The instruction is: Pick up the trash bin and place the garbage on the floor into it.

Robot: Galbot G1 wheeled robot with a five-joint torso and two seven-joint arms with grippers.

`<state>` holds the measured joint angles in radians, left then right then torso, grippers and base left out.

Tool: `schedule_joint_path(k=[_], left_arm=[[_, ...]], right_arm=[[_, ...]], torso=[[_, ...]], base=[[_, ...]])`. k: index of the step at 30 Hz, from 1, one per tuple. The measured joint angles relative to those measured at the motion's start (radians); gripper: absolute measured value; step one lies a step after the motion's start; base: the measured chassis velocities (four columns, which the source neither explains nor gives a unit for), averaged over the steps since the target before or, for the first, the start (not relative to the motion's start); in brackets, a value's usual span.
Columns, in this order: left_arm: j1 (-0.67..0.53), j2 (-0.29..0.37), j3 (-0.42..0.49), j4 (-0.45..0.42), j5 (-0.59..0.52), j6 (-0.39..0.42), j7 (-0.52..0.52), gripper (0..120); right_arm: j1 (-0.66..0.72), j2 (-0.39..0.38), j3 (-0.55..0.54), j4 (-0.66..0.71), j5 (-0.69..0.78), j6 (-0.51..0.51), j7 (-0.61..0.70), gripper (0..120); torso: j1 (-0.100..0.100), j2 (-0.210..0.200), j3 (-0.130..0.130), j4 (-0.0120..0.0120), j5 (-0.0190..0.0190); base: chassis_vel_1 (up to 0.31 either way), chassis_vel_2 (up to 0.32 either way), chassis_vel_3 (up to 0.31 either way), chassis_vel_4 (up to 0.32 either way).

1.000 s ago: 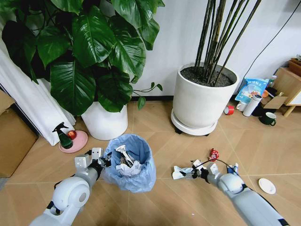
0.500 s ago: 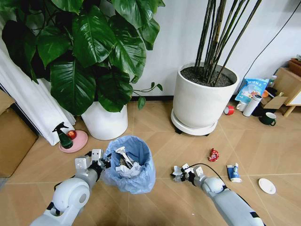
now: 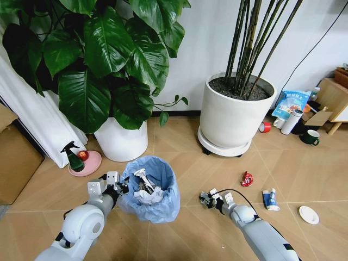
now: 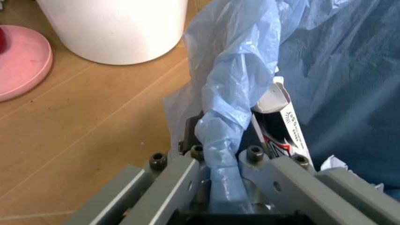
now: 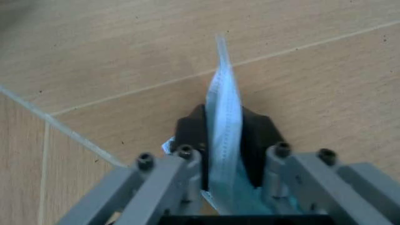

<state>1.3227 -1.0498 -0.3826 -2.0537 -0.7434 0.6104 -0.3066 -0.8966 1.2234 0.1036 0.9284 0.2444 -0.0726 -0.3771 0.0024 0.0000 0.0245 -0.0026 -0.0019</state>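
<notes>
The trash bin (image 3: pixel 157 198), lined with a crinkled light-blue bag, stands on the floor (image 3: pixel 190 163) with white paper wads inside. My left gripper (image 3: pixel 111 184) is shut on its near-left rim; in the left wrist view the pads pinch the bag's fold (image 4: pixel 222 136). My right gripper (image 3: pixel 209 197) hovers low, right of the bin, shut on a thin white wrapper (image 5: pixel 223 122). More garbage lies further right: a red crumpled wrapper (image 3: pixel 247 178), a blue-white bottle (image 3: pixel 270 199) and a white round lid (image 3: pixel 308 214).
A white pot with a leafy plant (image 3: pixel 120 141) stands just behind the bin, and a big white pot on a wheeled base (image 3: pixel 232 117) behind the right arm. A green spray bottle (image 3: pixel 72 157) on a pink saucer and a cardboard box (image 3: pixel 13 157) sit left; a red tape roll (image 3: pixel 265 126) back right.
My right gripper has moved down and left onto the white wrapper and closed on it, away from the red wrapper and bottle. The left gripper and bin have stayed put.
</notes>
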Motion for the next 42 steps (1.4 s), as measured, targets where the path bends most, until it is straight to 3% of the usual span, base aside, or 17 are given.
schedule_joint_path(k=[4,15,26,32,36,42], left_arm=[[0.003,-0.002,0.0,-0.001,0.001,0.0,0.0,0],[0.01,-0.001,0.0,-0.007,0.003,0.0,0.0,0],[0.007,0.019,0.014,-0.005,0.004,0.0,0.0,0],[-0.029,0.023,0.036,0.015,0.003,0.007,0.001,0],[-0.058,0.031,0.045,0.035,-0.001,0.013,0.011,0],[-0.086,0.039,0.056,0.042,-0.02,0.031,0.018,0]], right_arm=[[-0.006,0.005,0.007,0.008,0.014,0.002,0.022,0],[-0.069,0.007,0.087,0.158,0.119,-0.035,0.091,0],[-0.129,-0.109,0.196,0.568,0.21,-0.051,0.138,0],[-0.11,-0.15,0.158,0.758,0.306,-0.101,0.192,0],[-0.077,-0.175,0.075,0.91,0.405,-0.137,0.24,0],[-0.025,-0.169,0.012,0.98,0.487,-0.163,0.257,0]], torso=[[0.0,0.0,0.0,-0.0001,0.0],[0.0,0.0,0.0,0.0001,-0.0001],[0.0,0.0,0.0,-0.0001,-0.0002],[0.0,0.0,0.0,0.0,-0.0001],[0.0,0.0,0.0,0.0,-0.0002],[0.0,0.0,0.0,0.0,-0.0002]], base=[[0.0,0.0,0.0,0.0],[0.0,0.0,0.0,0.0],[0.0,0.0,0.0,0.0],[0.0,0.0,0.0,0.0],[0.0,0.0,0.0,0.0],[0.0,0.0,0.0,0.0]])
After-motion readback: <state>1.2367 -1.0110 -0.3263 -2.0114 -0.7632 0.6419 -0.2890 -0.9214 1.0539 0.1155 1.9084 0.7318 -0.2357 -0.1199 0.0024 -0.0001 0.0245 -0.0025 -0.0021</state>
